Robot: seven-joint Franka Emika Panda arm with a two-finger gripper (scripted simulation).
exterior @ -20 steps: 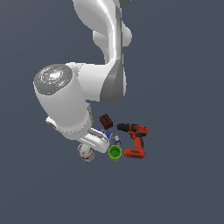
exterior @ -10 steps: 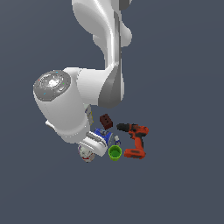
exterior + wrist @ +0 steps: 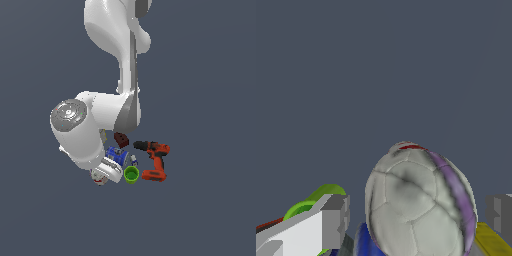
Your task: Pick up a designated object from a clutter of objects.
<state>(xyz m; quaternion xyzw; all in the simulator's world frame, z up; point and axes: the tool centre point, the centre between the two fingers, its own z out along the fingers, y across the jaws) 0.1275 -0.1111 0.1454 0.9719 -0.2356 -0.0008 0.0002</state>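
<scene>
since a second ago the arm has sunk slightly over the clutter. gripper straddles the ball, fingers spread either side, not touching. ball sits at the exterior view's left of the green cup, beside the blue can.

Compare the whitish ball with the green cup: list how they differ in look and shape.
The ball is whitish-grey with stitched panels, a purple band and a red mark on top; the green cup is plain bright green. The ball is a closed round body; the cup is open-topped and hollow. In the wrist view the ball sits between the gripper fingers; the cup lies outside them, beyond one finger. Both are small items in the same clutter.
</scene>
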